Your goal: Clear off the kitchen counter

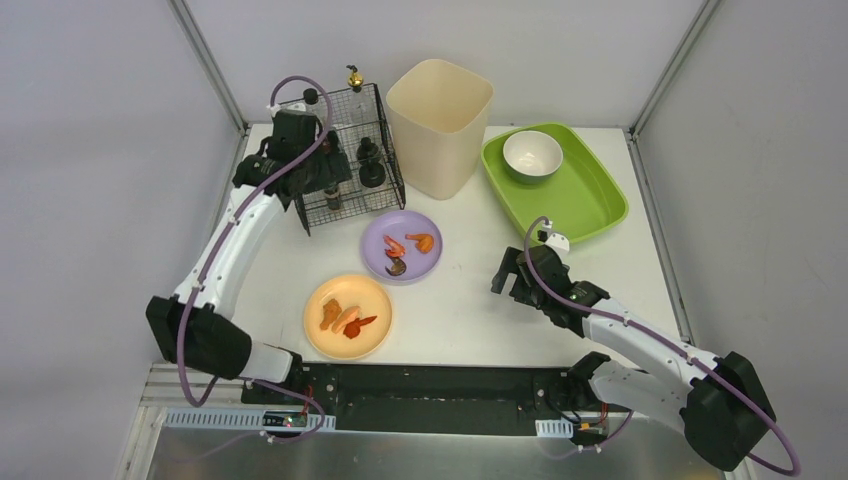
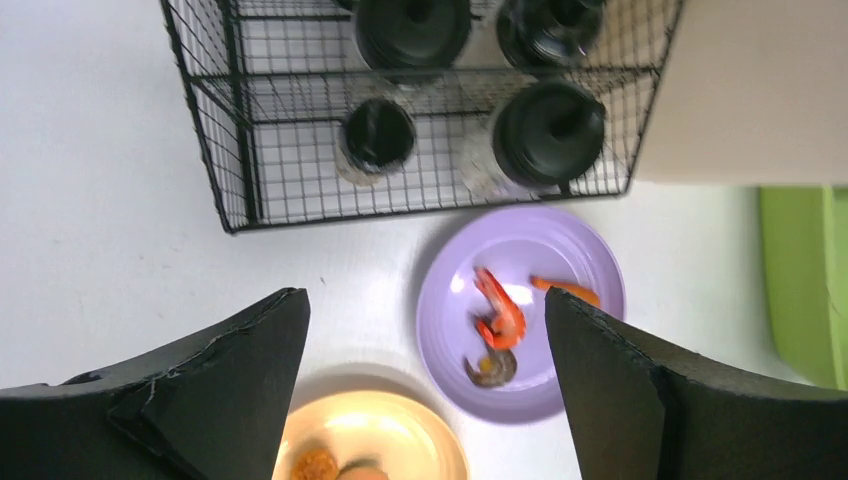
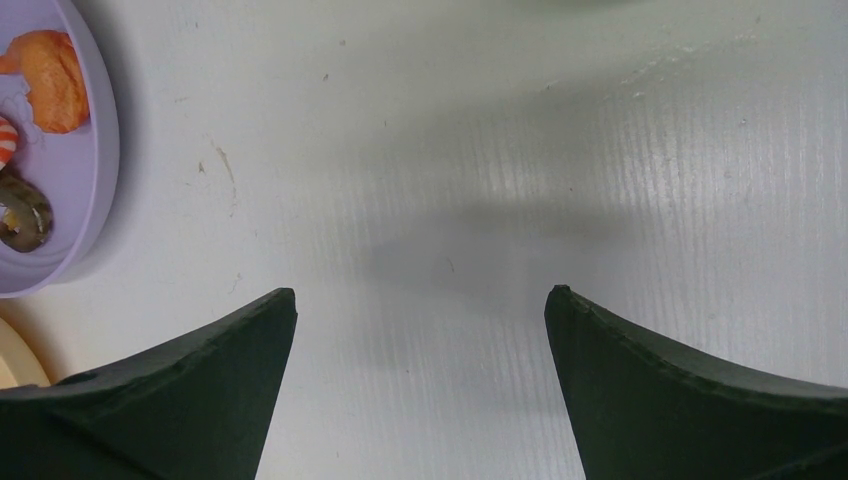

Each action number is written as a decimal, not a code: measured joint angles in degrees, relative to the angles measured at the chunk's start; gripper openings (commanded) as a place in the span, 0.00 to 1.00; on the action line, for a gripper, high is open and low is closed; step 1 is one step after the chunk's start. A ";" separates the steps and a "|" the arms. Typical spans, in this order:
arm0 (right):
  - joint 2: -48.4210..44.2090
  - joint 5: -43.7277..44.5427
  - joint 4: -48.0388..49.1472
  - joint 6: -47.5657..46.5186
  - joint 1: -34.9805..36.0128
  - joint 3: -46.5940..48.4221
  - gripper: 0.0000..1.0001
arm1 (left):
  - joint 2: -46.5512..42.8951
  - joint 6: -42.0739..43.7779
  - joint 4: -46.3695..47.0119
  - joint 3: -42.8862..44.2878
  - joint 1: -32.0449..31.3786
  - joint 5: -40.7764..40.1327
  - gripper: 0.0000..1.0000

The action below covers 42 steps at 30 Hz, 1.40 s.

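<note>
A: What is nearest on the white tabletop (image 1: 460,300)?

B: A yellow plate (image 1: 350,350), near and a little to the left. It carries some orange fried pieces (image 1: 345,318). To the right of it the right hand (image 3: 420,293) hangs low over bare tabletop. Its fingers are wide apart and there is nothing between them.

A: And a little farther?

B: A purple plate (image 1: 420,265), just beyond the yellow one but not touching it. On it are a shrimp (image 2: 500,310), one orange piece and one dark piece.

A: Where is the left hand (image 2: 425,296)?

B: It is up at the far left, above the near left part of a black wire rack (image 1: 385,195). Its fingers are also spread wide and hold nothing. The wrist view looks down between them at the purple plate.

A: What is in the rack?

B: Several jars (image 1: 372,160) with black lids, standing upright.

A: And at the far side?

B: A tall beige bin (image 1: 440,125) stands just right of the rack. Right of the bin is a green tray (image 1: 590,200), and a white bowl (image 1: 532,155) sits in its far left corner.
</note>
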 measured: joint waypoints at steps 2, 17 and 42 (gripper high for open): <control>0.02 -0.02 0.00 -0.04 0.04 0.00 0.99 | -3.37 0.15 -0.11 -2.14 -1.51 0.76 0.99; 0.92 -4.57 2.80 3.30 5.31 4.33 0.99 | -29.22 0.33 -2.32 -21.09 -9.73 8.31 0.99; 34.60 -4.57 34.45 26.69 11.10 9.77 0.76 | -41.38 3.08 -2.75 -33.40 -9.73 18.67 0.99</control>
